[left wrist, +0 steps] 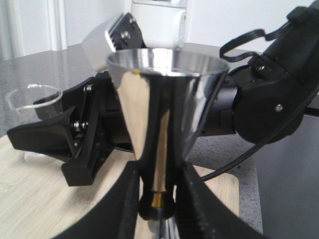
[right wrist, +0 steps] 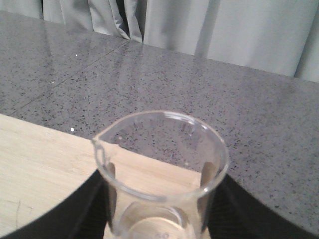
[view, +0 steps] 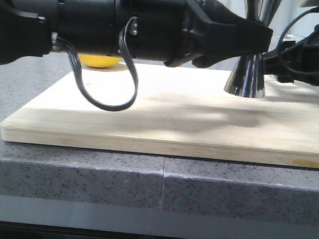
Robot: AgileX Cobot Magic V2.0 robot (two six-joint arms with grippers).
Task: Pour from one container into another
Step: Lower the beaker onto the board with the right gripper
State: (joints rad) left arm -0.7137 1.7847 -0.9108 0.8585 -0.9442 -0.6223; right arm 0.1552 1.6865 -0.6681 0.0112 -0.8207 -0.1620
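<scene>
Left gripper (left wrist: 158, 199) clamped on the jigger (left wrist: 162, 119) at its narrow waist; both black fingers (left wrist: 124, 199) press the steel just above the thin gold band. Jigger upright, its base held above the board (view: 170, 126) at about 2 o'clock from the board's centre in the front view; the waist is mostly hidden there behind the left arm (view: 101, 19), which spans the frame horizontally with a loop of black cable (view: 103, 86) hanging beneath it. Jigger's top cup opens upward; whether it holds anything cannot be told from here. Right gripper (right wrist: 159, 199) closed around the beaker (right wrist: 162, 169): dark fingers (right wrist: 87, 209) sit against both sides of the glass wall. Beaker upright, its pouring lip pointing toward 9 o'clock in the right wrist view, clear, with faint markings near the bottom; contents cannot be made out. In the left wrist view the beaker appears just behind the right gripper, low to the board and near the jigger, not touching it. A yellow object (view: 100, 62) lies at the board's far edge, about 11 o'clock, mostly hidden by the left arm. Board sits on a grey speckled counter (view: 87, 175).
</scene>
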